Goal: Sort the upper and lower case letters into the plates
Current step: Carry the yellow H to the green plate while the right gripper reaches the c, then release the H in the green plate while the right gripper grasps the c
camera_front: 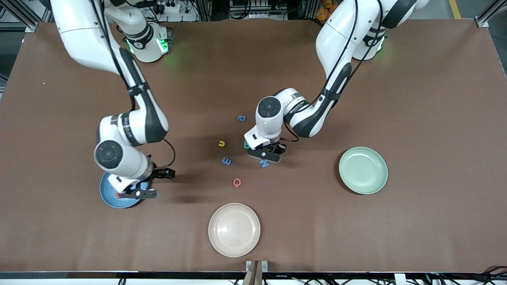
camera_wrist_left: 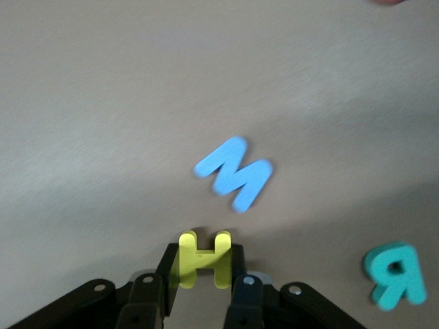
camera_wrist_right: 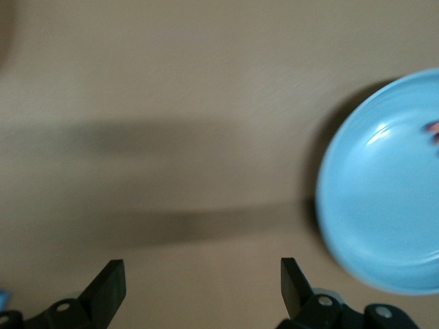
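Brown matte tabletop (camera_front: 416, 99) stretches under both of our arms, with three plates set toward the front camera's edge: a blue plate (camera_front: 109, 196) at the right arm's end, a mint green plate (camera_front: 363, 170) toward the left arm's end, and a cream-white plate (camera_front: 234, 229) between them, nearest the camera.

Our left gripper (camera_wrist_left: 202, 271) is down among the scattered letters at mid-table, its fingers (camera_wrist_left: 243, 291) closed on a yellow H (camera_wrist_left: 204, 258), which stands upright between them in the left wrist view. Just beside it on the table lie a blue M (camera_wrist_left: 234, 172) and a teal R (camera_wrist_left: 398, 274), both flat.

Elsewhere in the cluster we see a yellow u (camera_front: 222, 143), a blue E (camera_front: 226, 161) nearer the camera than the u, a red Q (camera_front: 237, 182) nearer still, and a blue a (camera_front: 241, 118) farthest from the camera.

Our right gripper (camera_wrist_right: 199, 288) hangs over the table right beside the blue plate, fingers (camera_wrist_right: 110, 288) spread wide and holding nothing. A small red piece (camera_wrist_right: 432, 130) lies on that plate; we cannot tell which letter it is. The green plate holds nothing.
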Robot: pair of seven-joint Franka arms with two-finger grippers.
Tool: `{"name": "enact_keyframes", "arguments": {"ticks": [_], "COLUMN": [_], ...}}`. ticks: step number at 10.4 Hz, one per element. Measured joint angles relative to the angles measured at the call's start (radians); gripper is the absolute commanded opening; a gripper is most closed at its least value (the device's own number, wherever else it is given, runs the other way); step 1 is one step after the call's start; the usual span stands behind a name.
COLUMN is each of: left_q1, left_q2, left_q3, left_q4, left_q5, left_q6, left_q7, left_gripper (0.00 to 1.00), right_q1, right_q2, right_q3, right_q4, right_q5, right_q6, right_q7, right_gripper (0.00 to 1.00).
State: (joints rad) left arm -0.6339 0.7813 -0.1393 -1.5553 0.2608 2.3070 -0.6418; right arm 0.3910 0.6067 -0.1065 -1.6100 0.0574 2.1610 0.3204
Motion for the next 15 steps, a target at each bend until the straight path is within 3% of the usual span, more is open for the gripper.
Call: {"name": "enact_keyframes", "arguments": {"ticks": [4,8,11,12,13,15], "left_q1": [0.062,0.304,0.434,0.454,0.467,0.476], "left_q2": [-0.103,-0.111,-0.111,-0.110,-0.110,-0.107], "left_q3": [0.003,0.009,0.008,0.008,0.008,0.007], "left_q4": [0.004,-0.018,-0.037,-0.055,-0.076,-0.109], "left_q5": [-0.009,-0.008,0.040,0.060,0.071,0.072], "left_q6": [-0.266,-0.288,-0.280,-0.259,-0.226,-0.181], "left_q7": [0.096,0.414,0.541,0.543,0.543,0.543], "left_gripper": [0.00,0.00,0.00,0.16,0.99,1.00], "right_q1": [0.197,0.296,0.325,0.326,0.326,0.326], "right_q2": [-0.002,-0.001,0.000,0.000,-0.001,-0.001], "right_q3": [0.002,0.006,0.010,0.010,0.009,0.009], "right_q4": [-0.104,-0.137,-0.257,-0.283,-0.292,-0.302], "right_q5": [0.000,0.017,0.042,0.042,0.042,0.042], "right_q6": [0.095,0.145,0.317,0.338,0.341,0.342], "right_q7": [0.279,0.473,0.484,0.484,0.484,0.484], "right_gripper": [1.00,1.00,1.00,1.00,1.00,1.00]}}
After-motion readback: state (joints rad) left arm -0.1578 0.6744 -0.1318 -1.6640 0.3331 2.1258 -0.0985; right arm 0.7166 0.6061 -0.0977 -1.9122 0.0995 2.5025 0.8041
